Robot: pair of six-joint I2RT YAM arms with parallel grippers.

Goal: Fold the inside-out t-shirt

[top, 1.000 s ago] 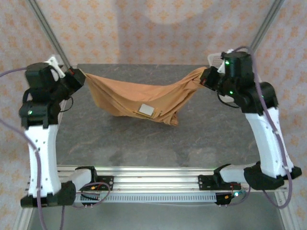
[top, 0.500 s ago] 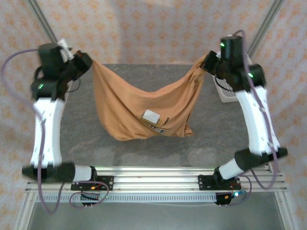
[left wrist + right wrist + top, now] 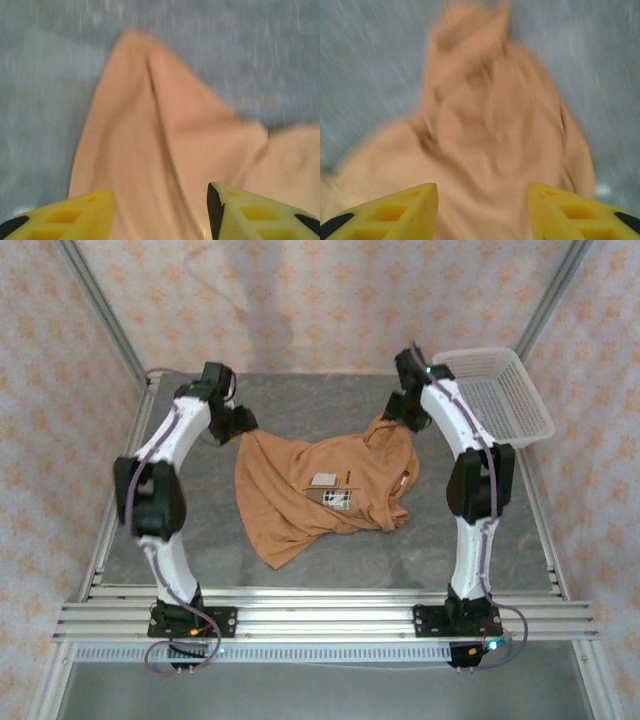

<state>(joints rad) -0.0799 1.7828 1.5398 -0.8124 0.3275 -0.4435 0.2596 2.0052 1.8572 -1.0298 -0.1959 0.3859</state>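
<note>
Inside-out t-shirt [image 3: 290,502], soft tan cloth, rumpled on grey table [image 3: 320,400], left end effector [image 3: 159,210] and right end effector [image 3: 482,202] spread

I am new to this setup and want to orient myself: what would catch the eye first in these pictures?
First, the orange-brown t-shirt lies crumpled in the middle of the grey table, with small white labels facing up. Next, the left tool and the right tool stand open over its two far corners. A white basket sits at the table's far right corner.
</note>
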